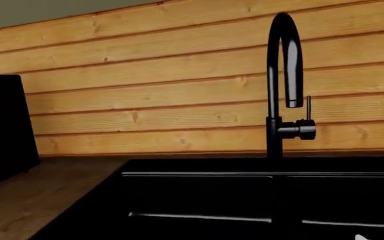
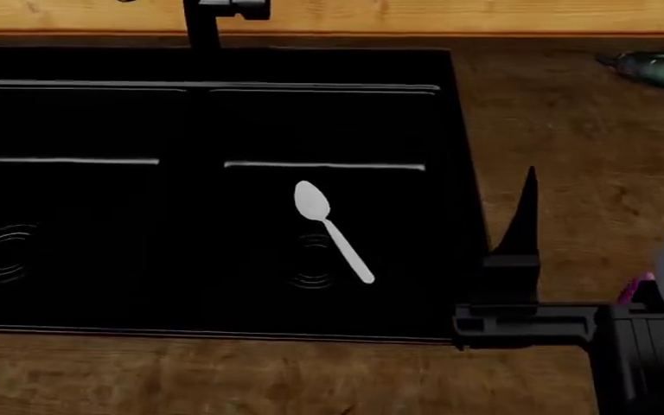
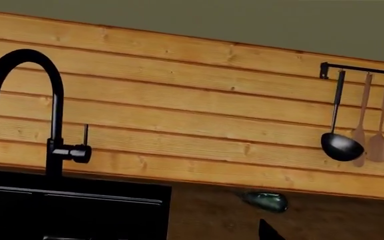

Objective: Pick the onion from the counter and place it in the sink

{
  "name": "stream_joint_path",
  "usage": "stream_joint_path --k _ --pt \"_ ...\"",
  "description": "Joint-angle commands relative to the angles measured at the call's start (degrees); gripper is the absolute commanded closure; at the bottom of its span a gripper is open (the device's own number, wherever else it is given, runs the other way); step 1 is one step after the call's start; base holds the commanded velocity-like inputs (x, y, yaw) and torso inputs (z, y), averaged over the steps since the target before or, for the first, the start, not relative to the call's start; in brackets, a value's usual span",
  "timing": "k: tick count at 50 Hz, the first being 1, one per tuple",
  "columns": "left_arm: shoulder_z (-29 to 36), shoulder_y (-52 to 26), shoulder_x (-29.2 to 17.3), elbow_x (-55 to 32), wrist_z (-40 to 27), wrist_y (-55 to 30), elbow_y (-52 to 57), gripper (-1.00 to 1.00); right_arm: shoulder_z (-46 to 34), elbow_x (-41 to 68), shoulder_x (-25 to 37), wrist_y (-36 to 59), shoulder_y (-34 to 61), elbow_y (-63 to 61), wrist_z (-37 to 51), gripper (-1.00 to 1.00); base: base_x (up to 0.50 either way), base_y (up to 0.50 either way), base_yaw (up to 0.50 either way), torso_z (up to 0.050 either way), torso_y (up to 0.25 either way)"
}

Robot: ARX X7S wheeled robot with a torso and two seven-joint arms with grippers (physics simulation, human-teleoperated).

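Note:
The onion (image 2: pixel 639 290) shows in the head view only as a magenta sliver with a pale patch above it, mostly hidden behind my right gripper's black body, on the counter (image 2: pixel 539 112) right of the sink (image 2: pixel 194 69). My right gripper (image 2: pixel 612 173) is open. One finger (image 2: pixel 526 216) points away beside the sink's right rim and the other is at the frame's right edge. The onion lies below them. In the right wrist view only a dark fingertip (image 3: pixel 266 231) shows. My left gripper is not in view.
A silver spoon (image 2: pixel 329 226) lies in the sink's right basin. The black faucet (image 1: pixel 280 85) stands behind the sink (image 1: pixel 245 200). A green object (image 2: pixel 660 67) lies on the counter at the far right. A black block (image 1: pixel 2 125) stands left of the sink. Utensils (image 3: pixel 342 145) hang on the wall.

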Motion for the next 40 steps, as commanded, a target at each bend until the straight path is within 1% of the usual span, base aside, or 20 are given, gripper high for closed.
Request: stream_joint_path --k 1,10,14,18,20,22,24,25,29,34,35,38,40 --pt "-0.50 0.00 0.16 -0.86 -0.04 -0.97 1.04 -1.00 1.53 7.26 2.70 -1.07 -0.82 -0.20 4.96 -1.00 0.50 -0.02 0.00 0.000 0.000" --pt "-0.02 -0.09 0.09 -1.00 -0.21 -0.75 0.84 -1.00 2.94 12.00 4.49 -2.38 -2.08 0.00 8.40 -1.00 0.50 -0.02 0.00 0.000 0.002" --pt "-0.08 -0.17 0.08 -1.10 -0.25 -0.66 0.48 -1.00 2.75 14.31 5.05 -0.64 -1.05 0.26 10.53 -1.00 0.31 -0.01 0.00 0.000 0.000" --pt "-0.02 0.17 0.03 -1.08 -0.23 -0.08 0.05 -1.00 2.07 17.42 5.92 4.25 1.47 0.78 14.06 -1.00 0.00 0.00 0.00 0.000 0.000" --pt "-0.05 0.00 -0.05 -1.09 -0.26 -0.07 -0.19 -1.00 5.70 23.15 5.44 8.45 4.68 2.35 16.23 -1.00 0.00 0.00 0.00 0.000 0.000" --pt "-0.08 0.15 -0.08 -1.08 -0.25 0.24 -0.42 -1.00 5.87 28.01 6.80 10.73 7.14 4.57 20.54 -1.00 0.00 0.00 0.00 0.000 0.000" --pt "-0.06 0.31 -0.11 -1.11 -0.21 0.44 -0.59 -1.00 5.09 37.31 9.74 10.79 10.08 9.72 29.17 -1.00 0.00 0.00 0.00 0.000 0.000" --pt "-0.02 0.39 -0.17 -1.12 -0.18 0.52 -0.64 -1.00 3.86 44.29 11.95 10.62 12.27 13.50 35.52 -1.00 0.00 0.00 0.00 0.000 0.000" --pt "0.07 0.83 -0.22 -1.09 -0.22 0.89 -0.87 -1.00 -3.71 57.75 19.69 7.94 20.49 21.11 49.66 -1.00 0.00 0.00 0.00 0.000 0.000" --pt "-0.05 0.85 -0.41 -1.19 -0.35 0.56 -0.79 -1.00 -12.22 67.06 25.68 4.81 24.37 26.25 58.04 -1.00 0.00 0.00 0.00 0.000 0.000" --pt "0.09 0.92 -0.39 -1.18 -0.36 0.66 -0.89 -1.00 -14.99 70.80 27.80 3.11 25.28 27.61 60.81 -1.00 0.00 0.00 0.00 0.000 0.000" --pt "0.26 1.05 -0.36 -1.18 -0.36 0.89 -1.09 -1.00 -17.98 76.52 30.86 -0.02 26.04 28.85 63.82 -1.00 0.00 0.00 0.00 0.000 0.000" --pt "0.46 1.20 -0.34 -1.11 -0.33 1.39 -1.69 -1.00 -18.69 78.31 32.49 -1.13 25.82 28.97 65.00 -1.00 0.00 0.00 0.00 0.000 0.000"
